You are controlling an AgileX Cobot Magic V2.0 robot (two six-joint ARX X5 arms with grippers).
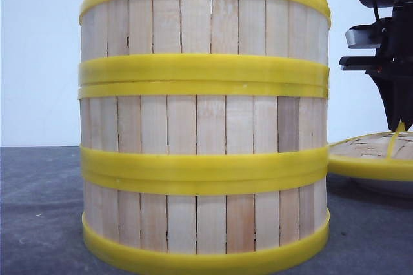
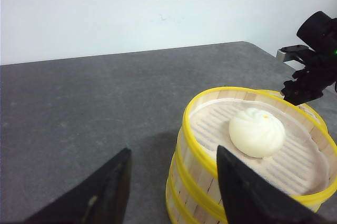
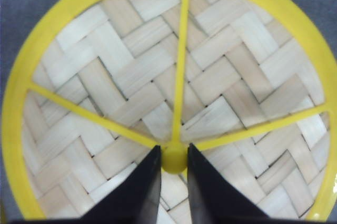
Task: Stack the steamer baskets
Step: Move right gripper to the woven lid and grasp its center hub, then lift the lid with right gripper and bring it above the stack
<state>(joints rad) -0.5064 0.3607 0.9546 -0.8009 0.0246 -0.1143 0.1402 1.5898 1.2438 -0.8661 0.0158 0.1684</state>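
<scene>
Three steamer baskets (image 1: 204,120) stand stacked in one column close to the front camera, with pale slat walls and yellow rims. In the left wrist view the stack (image 2: 210,182) is open on top, and a white bun (image 2: 257,132) lies in the top basket. My left gripper (image 2: 172,153) is open; one finger is over the basket's near rim, the other over bare table. My right gripper (image 3: 174,151) is shut on the yellow knob (image 3: 174,160) of the woven lid (image 3: 131,77). That lid (image 1: 371,155) sits low, right of the stack.
The table (image 2: 95,103) is dark grey, and its far edge meets a white wall. My right arm (image 2: 313,74) hangs to the right of the stack. Something pale (image 1: 393,188) shows under the lid's rim.
</scene>
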